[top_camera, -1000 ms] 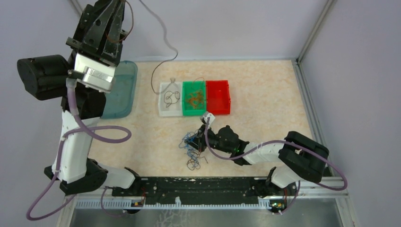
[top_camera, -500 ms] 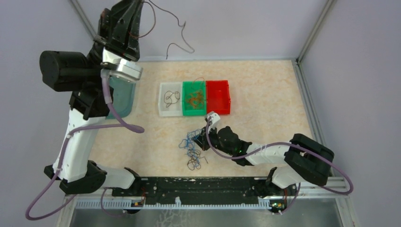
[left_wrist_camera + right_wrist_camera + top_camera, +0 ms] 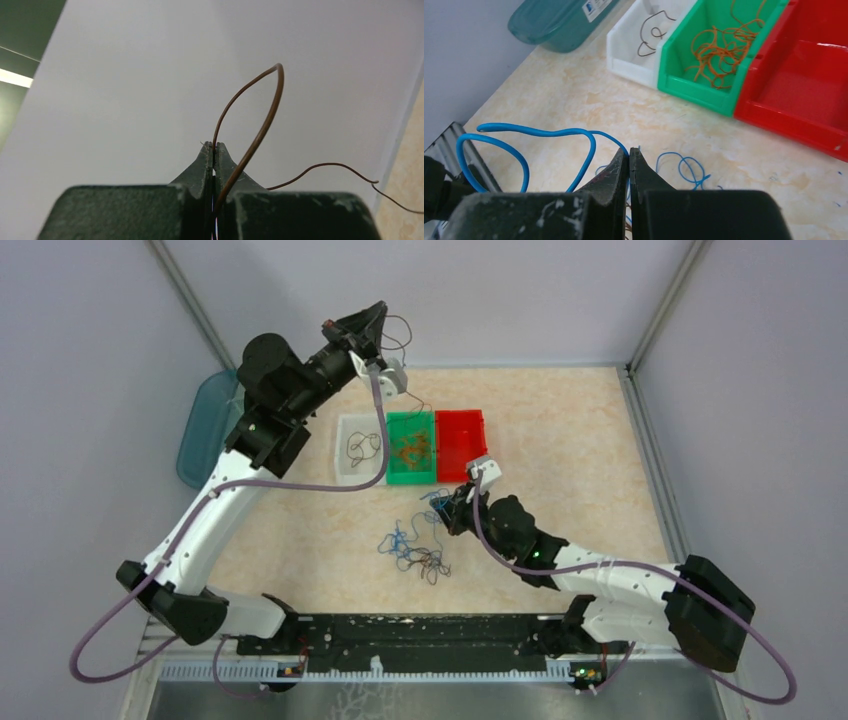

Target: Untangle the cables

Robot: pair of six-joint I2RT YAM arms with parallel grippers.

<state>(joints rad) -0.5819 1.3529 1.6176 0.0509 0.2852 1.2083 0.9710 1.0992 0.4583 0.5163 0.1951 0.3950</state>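
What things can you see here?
table: one, beige, underneath
lidded box: one, teal, far left
white bin: one, white, row's left
green bin: one, green, row's middle
red bin: one, red, row's right
dark cable: at least one, brown, in white bin
orange cables: several, orange, in green bin
cable pile: several, blue and dark, on table
brown cable: one, brown, in left gripper
blue cable: one, blue, in right gripper
left gripper: one, black, high at back
right gripper: one, black, by the pile

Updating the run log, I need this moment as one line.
left gripper shut on brown wire, held high | right gripper shut on blue wire, low over table | loose wires tangled on table | green bin: orange wires
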